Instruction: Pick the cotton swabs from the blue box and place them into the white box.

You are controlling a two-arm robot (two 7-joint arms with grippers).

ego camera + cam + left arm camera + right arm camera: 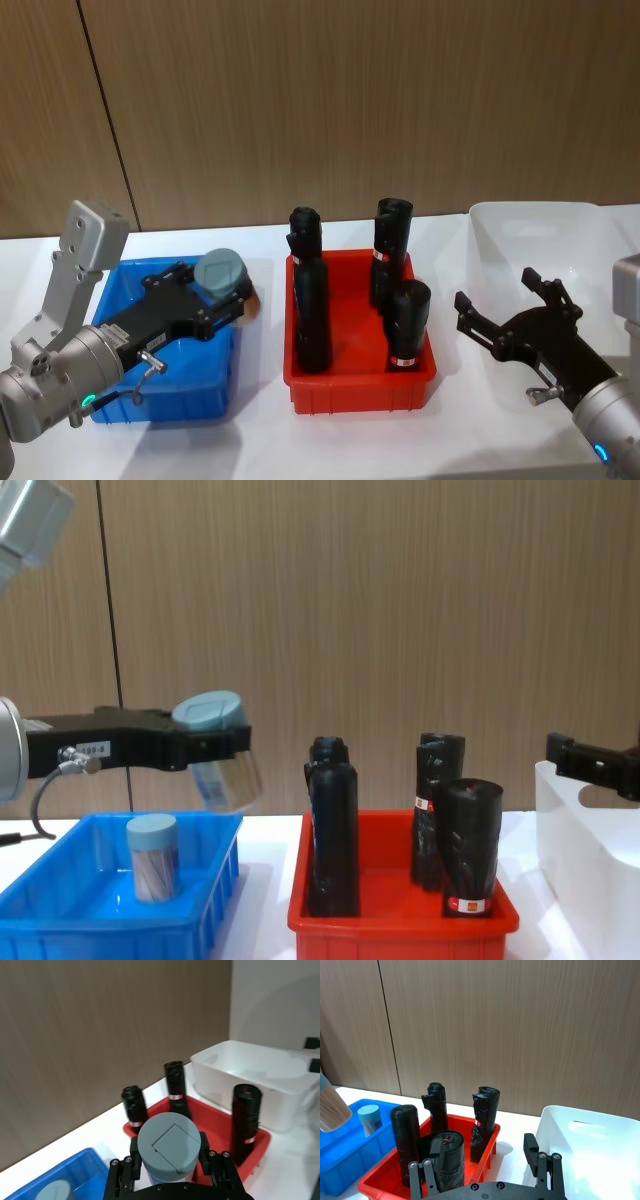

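I see three boxes in a row: left box (100, 935), middle box (400, 930), right box (585, 850). A swab jar (153, 857) stands in the left box.

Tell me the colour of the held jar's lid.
Pale grey-blue lid on the jar; clearest in the left wrist view.

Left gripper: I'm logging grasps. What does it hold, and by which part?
The left gripper grips a cotton swab jar by its sides, just under the lid, above the blue box.

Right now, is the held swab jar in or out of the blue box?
Out: the left gripper holds the jar above the blue box's rim.
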